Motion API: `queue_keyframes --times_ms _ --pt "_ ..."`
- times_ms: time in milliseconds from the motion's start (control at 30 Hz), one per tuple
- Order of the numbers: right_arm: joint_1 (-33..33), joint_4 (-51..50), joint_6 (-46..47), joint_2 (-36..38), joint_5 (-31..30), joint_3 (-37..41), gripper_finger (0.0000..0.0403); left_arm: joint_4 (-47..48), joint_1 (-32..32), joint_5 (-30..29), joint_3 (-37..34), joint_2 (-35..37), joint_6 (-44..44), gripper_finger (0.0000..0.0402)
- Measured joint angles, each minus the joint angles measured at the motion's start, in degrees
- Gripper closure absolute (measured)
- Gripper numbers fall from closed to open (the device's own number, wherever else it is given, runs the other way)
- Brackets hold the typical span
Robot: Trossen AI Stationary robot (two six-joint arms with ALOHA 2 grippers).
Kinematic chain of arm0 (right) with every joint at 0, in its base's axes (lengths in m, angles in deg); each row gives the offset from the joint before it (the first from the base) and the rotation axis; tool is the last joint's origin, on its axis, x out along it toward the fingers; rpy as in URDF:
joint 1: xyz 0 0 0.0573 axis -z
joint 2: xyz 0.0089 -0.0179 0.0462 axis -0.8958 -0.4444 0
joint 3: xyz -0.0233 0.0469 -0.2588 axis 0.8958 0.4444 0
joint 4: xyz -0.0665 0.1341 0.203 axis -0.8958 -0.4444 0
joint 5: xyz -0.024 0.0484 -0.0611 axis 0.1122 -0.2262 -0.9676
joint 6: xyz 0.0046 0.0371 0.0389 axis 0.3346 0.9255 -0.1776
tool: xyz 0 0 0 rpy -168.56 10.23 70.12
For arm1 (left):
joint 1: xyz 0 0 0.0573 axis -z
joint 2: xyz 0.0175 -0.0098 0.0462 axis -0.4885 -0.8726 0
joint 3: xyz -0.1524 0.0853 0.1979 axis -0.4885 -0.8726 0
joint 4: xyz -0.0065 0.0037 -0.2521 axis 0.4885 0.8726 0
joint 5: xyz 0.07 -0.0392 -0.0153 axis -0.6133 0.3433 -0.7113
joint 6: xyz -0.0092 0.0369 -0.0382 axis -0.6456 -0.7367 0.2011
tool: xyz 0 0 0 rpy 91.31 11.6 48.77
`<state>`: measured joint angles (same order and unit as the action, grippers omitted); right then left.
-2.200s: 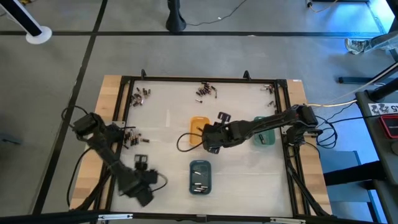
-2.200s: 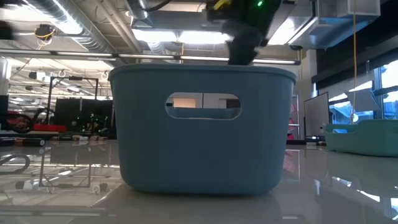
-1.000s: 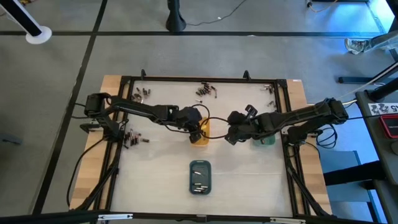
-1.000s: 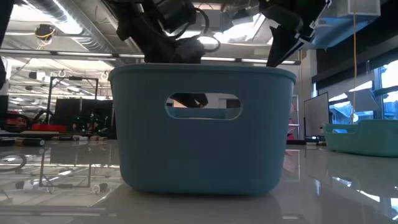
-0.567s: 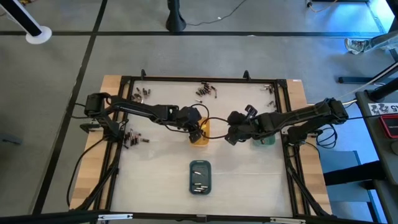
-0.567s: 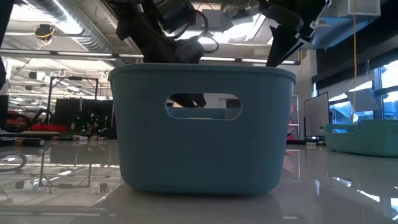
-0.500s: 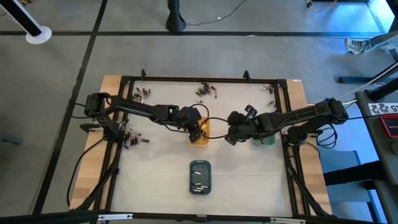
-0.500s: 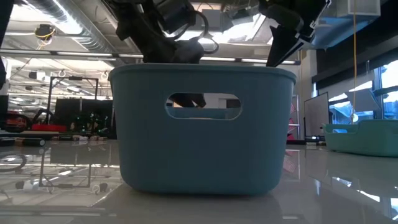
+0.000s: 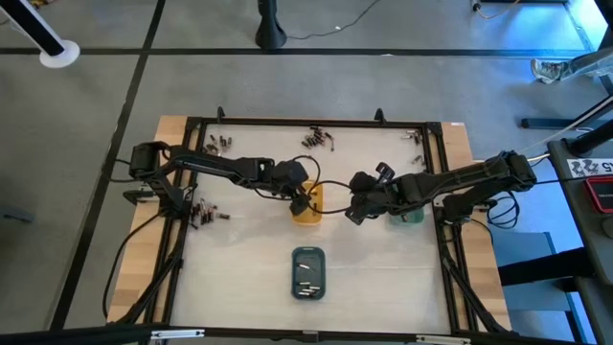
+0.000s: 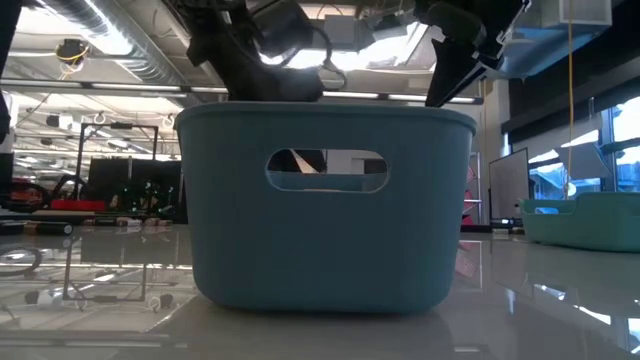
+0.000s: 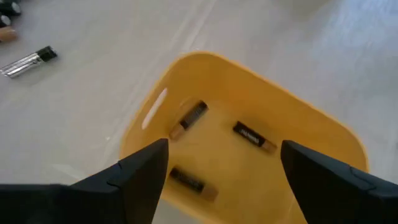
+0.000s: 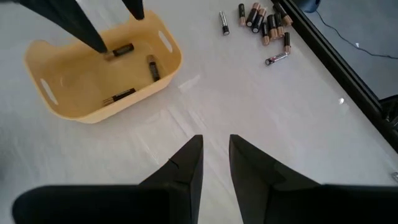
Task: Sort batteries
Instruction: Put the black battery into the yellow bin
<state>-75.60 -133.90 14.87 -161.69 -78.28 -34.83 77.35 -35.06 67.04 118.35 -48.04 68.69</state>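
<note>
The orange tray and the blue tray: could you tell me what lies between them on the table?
Only bare tabletop between the orange tray and blue tray, per the high view.

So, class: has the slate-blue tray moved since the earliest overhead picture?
No. The slate-blue tray sits at the same spot relative to the table frame.

— Trays on table? Three: orange tray (image 9: 307, 203), slate-blue tray (image 9: 307, 271), green tray (image 9: 409, 214).
— Batteries in orange tray? Three (image 11: 254, 137).
— In slate-blue tray? At least two (image 9: 306, 287); exact count unclear.
— Loose clusters? Four, near far and left edges (image 9: 319, 140).
</note>
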Motion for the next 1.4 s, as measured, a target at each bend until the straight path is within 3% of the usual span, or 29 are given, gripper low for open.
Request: queue_keyframes --times_ms 133,300,500,600,800,1033,1233,1400 --pt "0.0 0.7 0.0 0.0 0.1 0.0 0.0323 8.6 1.1 0.0 1.1 3.6 0.2 0.0102" --pt "0.0 2.9 -1.3 0.0 0.5 0.0 0.0323 27.4 5.4 3.7 2.1 9.3 4.3 0.0102" --pt "0.0 6.5 -3.9 0.0 0.5 0.0 0.0323 50.9 17.6 11.7 2.1 11.9 10.3 0.0101" --pt "0.0 9.0 -5.8 0.0 0.5 0.0 0.0323 57.0 25.2 13.1 1.4 11.9 14.5 0.0101" --pt "0.0 12.4 -8.7 0.0 0.5 0.0 0.0323 56.5 36.9 17.3 -1.5 11.6 25.5 0.0101" --pt "0.0 12.4 -8.8 0.0 0.6 0.0 0.0323 56.0 45.3 21.1 -6.7 7.5 29.5 0.0101" --pt "0.0 12.4 -8.8 0.0 1.7 0.0 0.0323 55.8 48.1 27.2 -9.7 0.7 23.8 0.0101" --pt "0.0 12.4 -8.8 0.0 2.1 0.0 0.0323 55.2 48.5 28.9 -10.6 -4.8 17.5 0.0101"
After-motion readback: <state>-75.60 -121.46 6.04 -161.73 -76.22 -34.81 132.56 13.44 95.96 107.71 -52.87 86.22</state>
